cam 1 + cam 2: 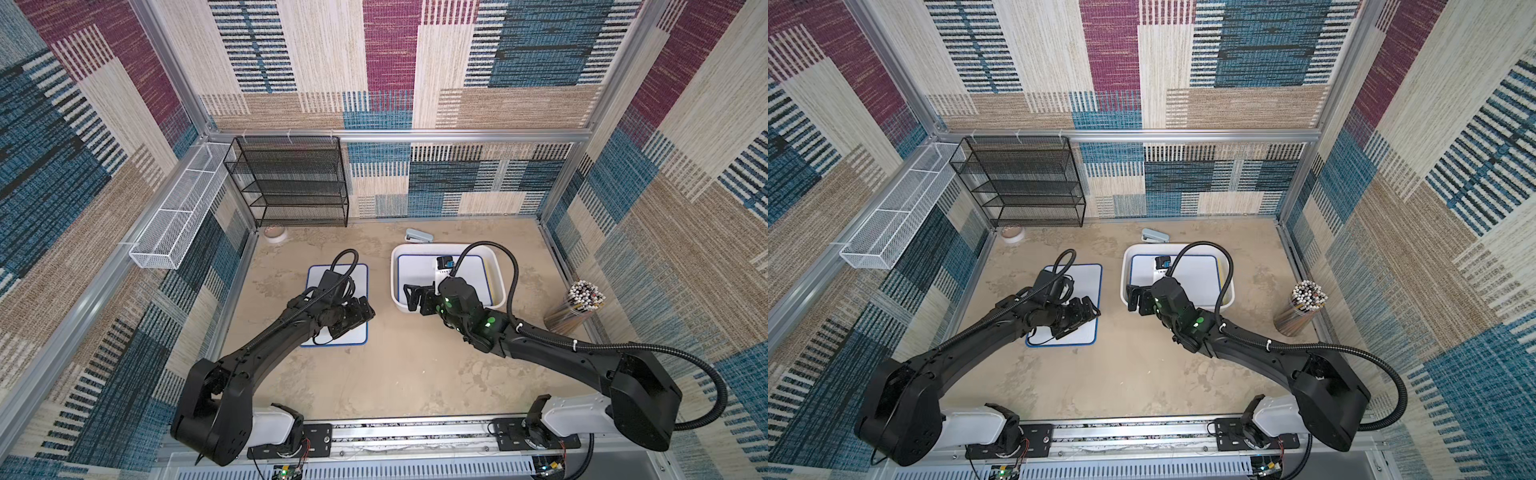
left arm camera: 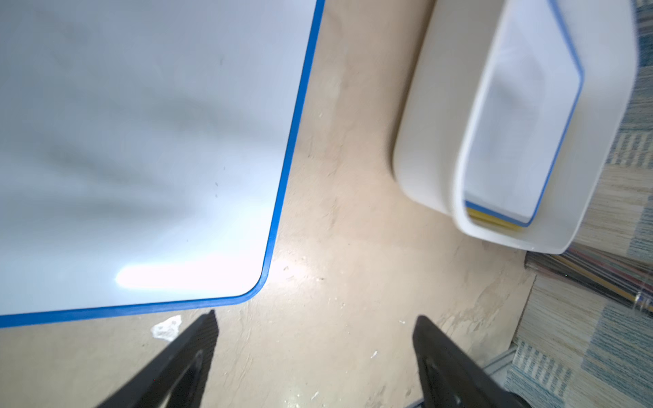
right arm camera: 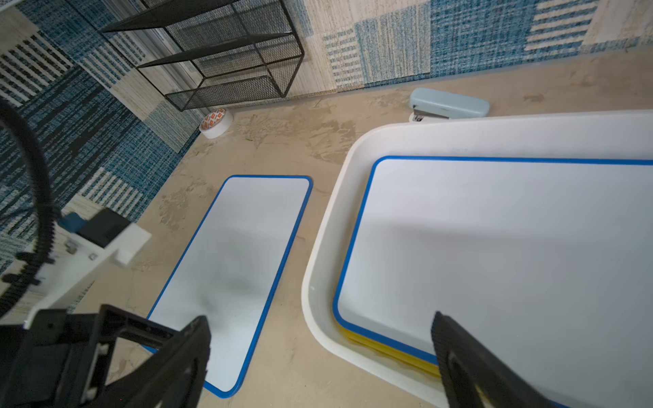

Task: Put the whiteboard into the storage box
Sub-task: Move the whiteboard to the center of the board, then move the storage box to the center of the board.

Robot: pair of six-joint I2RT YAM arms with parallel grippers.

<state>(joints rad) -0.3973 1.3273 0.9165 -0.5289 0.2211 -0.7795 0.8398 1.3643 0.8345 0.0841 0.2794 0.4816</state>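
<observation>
Your left gripper (image 2: 316,316) hangs with its jaws spread wide, only table (image 2: 346,219) showing between them, one tip just beside the rounded corner of the blue-edged whiteboard (image 2: 141,159) lying flat. Across the table you see the storage box (image 2: 431,134) (slightly blurred), holding a second board (image 2: 519,116) over a yellow edge.

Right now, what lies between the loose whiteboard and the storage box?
Only bare tabletop separates the loose whiteboard from the storage box, clearest in the left wrist view.
</observation>
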